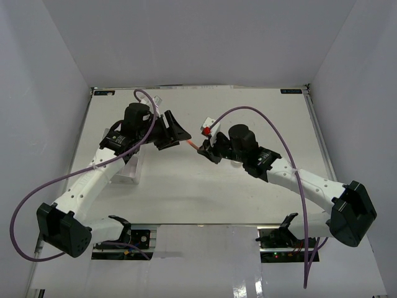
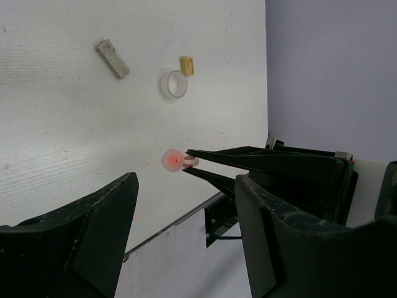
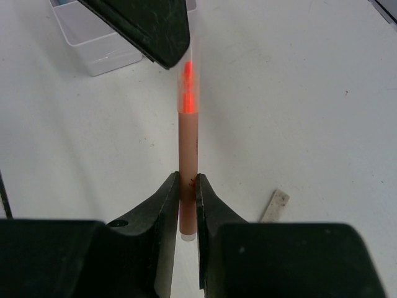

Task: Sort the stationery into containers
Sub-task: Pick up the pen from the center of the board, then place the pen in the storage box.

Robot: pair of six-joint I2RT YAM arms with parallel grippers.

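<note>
A thin pink pen (image 3: 188, 149) is held above the table, with my right gripper (image 3: 187, 186) shut on its lower barrel. Its glowing orange tip points at my left gripper (image 1: 177, 133). One black left finger (image 3: 146, 25) hangs over that tip. In the left wrist view the pen's end (image 2: 171, 160) shows head-on, just ahead of my open left gripper (image 2: 185, 186), with nothing between the jaws. In the top view the pen (image 1: 193, 144) bridges the gap between the two grippers. The white organizer tray (image 1: 127, 171) lies under the left arm.
On the table beyond the pen lie a grey block (image 2: 112, 58), a clear tape roll (image 2: 173, 84) and a small tan block (image 2: 187, 64). The grey block (image 3: 273, 205) lies beside the right fingers. A corner of the tray (image 3: 99, 53) shows at top left.
</note>
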